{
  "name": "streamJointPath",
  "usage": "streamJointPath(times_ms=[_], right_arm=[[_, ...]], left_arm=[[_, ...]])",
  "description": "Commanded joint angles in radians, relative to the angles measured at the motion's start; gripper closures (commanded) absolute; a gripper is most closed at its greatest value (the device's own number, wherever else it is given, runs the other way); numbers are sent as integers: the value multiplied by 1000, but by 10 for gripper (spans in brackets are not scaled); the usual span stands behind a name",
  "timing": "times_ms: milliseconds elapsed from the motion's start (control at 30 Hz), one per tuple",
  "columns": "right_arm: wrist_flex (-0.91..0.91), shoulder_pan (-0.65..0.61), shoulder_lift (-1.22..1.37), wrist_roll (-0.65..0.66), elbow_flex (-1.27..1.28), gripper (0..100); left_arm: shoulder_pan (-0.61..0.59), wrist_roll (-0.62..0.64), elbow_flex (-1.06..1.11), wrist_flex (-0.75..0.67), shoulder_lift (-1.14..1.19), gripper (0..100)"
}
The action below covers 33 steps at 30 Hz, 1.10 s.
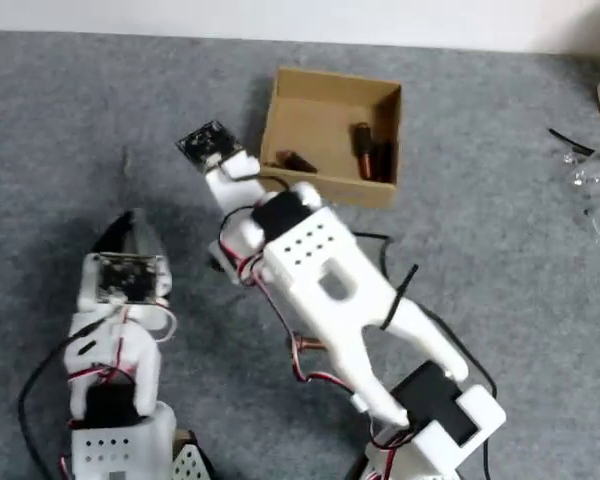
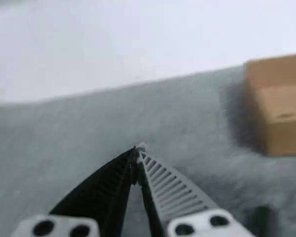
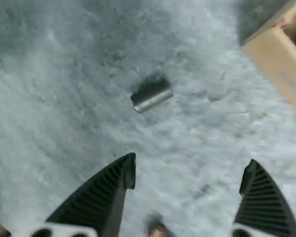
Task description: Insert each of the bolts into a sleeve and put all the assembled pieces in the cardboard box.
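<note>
The grey felt bench (image 1: pixel 500 200) runs wide around the cardboard box (image 1: pixel 330 110), which holds three dark pieces (image 1: pixel 363 148). The right claw (image 3: pixel 191 165) gapes wide, with a sleeve (image 3: pixel 151 95) lying on the felt ahead of it, near the box. The left claw (image 2: pixel 138 154) is pinched together.

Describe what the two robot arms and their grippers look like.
The left arm and right arm are white plastic with hole-dotted panels, black motors and red, white and black wires. The left gripper pairs a black ridged finger with a white one; the right gripper's ridged fingers look black.
</note>
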Motion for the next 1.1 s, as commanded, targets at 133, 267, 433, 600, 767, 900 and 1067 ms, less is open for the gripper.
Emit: streamJointPath(times_ms=[133, 267, 433, 600, 767, 900, 1067], right_arm=[[-87, -47, -44, -350, 4, 695], [-163, -65, -35, -430, 5, 695], [-220, -85, 94, -517, -13, 695], [-171, -85, 246, -608, -171, 695], [-76, -88, 341, -715, -326, 695], [-30, -102, 421, -750, -400, 695], [-53, -97, 536, -752, -426, 695]], left_arm=[[-229, 140, -18, 123, -12, 989], [-237, 137, 7, 66, -12, 989], [-237, 137, 19, 37, -10, 989], [-237, 137, 19, 35, -10, 989], [-231, 137, 19, 32, -5, 989], [-231, 137, 19, 32, -5, 989], [-231, 137, 19, 32, -4, 989]])
